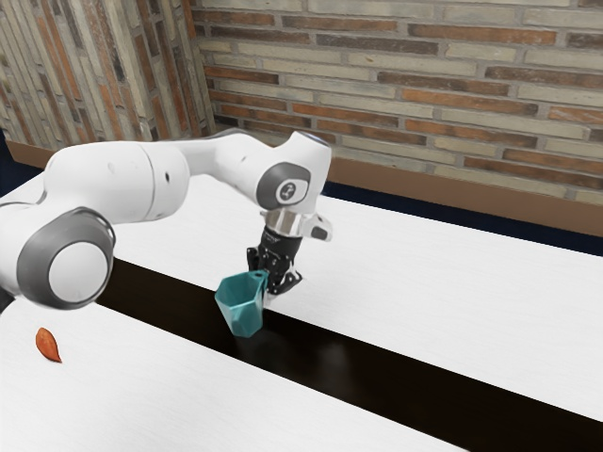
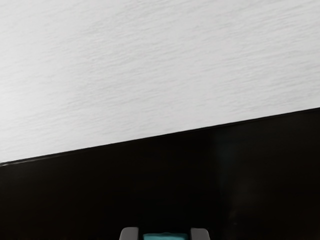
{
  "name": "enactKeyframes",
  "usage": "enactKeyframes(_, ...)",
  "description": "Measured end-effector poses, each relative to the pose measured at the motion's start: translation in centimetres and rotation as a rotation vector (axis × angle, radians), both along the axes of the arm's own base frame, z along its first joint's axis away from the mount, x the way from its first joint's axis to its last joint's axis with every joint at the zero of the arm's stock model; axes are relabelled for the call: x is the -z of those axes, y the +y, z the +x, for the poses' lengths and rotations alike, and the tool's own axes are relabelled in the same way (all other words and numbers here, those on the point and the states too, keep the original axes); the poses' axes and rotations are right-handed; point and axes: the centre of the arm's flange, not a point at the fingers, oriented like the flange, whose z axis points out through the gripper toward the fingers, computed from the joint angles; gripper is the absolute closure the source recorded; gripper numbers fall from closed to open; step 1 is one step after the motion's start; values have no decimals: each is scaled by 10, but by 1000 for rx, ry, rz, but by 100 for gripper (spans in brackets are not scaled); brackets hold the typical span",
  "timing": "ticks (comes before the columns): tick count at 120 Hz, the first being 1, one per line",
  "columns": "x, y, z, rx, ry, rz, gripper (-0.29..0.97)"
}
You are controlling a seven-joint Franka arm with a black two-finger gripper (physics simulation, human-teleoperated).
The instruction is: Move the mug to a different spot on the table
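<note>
The teal mug (image 1: 243, 303) hangs tilted over the dark glossy strip (image 1: 377, 377) that crosses the white table (image 1: 424, 273). My black gripper (image 1: 270, 281) comes down from above and is shut on the mug's handle on the side toward the exterior view's right. In the wrist view a sliver of the teal mug (image 2: 165, 236) shows between two grey fingertips (image 2: 129, 233), with the dark strip (image 2: 200, 175) below the hand and white tabletop (image 2: 150, 65) beyond it. The mug's underside is hard to make out against the strip.
A small orange-red object (image 1: 47, 345) lies on the white surface at the exterior view's left. Brick walls (image 1: 424, 85) stand behind the table. Broad white tabletop spreads on both sides of the dark strip.
</note>
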Motion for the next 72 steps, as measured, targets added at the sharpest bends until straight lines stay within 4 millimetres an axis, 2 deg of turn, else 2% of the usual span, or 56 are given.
enactKeyframes(58, 3, 85, 5, -98, 40, 9, 71)
enactKeyframes(72, 5, 97, 5, -108, 48, -1, 71)
